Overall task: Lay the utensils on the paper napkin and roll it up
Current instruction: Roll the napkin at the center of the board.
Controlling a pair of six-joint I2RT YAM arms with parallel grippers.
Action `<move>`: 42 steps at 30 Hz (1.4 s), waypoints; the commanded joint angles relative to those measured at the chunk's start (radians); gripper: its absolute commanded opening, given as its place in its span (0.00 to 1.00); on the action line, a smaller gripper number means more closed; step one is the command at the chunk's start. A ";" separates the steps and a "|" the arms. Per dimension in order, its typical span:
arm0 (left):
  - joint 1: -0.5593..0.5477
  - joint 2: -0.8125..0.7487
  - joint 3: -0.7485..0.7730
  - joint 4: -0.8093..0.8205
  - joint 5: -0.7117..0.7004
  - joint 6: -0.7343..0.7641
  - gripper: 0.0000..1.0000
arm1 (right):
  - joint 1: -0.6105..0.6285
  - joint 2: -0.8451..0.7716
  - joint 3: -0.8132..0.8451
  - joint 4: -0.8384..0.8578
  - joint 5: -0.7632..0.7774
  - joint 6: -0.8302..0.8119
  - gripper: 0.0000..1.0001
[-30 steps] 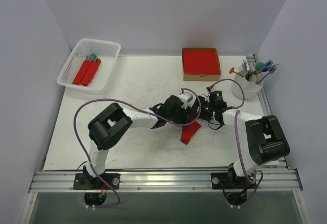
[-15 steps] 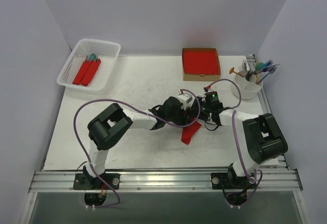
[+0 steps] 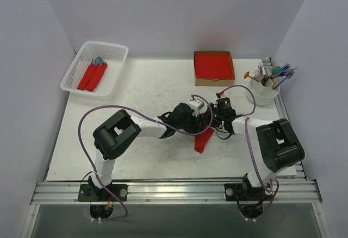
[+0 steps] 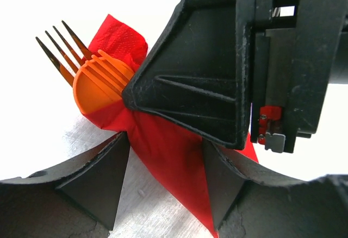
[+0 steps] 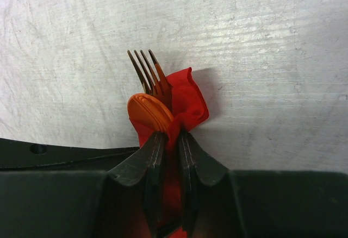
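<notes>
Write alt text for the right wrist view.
The right gripper is pinched shut on a rolled red paper napkin, with an orange plastic spoon and a dark-tined fork sticking out of its end, above a scuffed white table.

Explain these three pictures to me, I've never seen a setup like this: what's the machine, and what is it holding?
Two robot arms stand at the near edge of a table. One picture looks down from above; the other two come from cameras on each wrist. The right gripper pinches a rolled paper napkin wrapped around an orange spoon and a fork. The left gripper is open, straddling it. Farther back: a white basket, a box of red napkins, a cup of utensils.
</notes>
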 commanded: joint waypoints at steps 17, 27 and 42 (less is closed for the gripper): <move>0.103 -0.310 -0.069 -0.197 0.054 0.009 0.75 | 0.019 0.038 -0.049 -0.156 0.030 -0.014 0.00; 0.087 -0.238 -0.124 -0.107 0.094 -0.040 0.75 | 0.019 0.030 -0.049 -0.137 0.007 0.003 0.00; 0.052 -0.165 -0.141 -0.027 0.099 -0.081 0.72 | 0.019 0.018 -0.048 -0.136 -0.008 0.006 0.07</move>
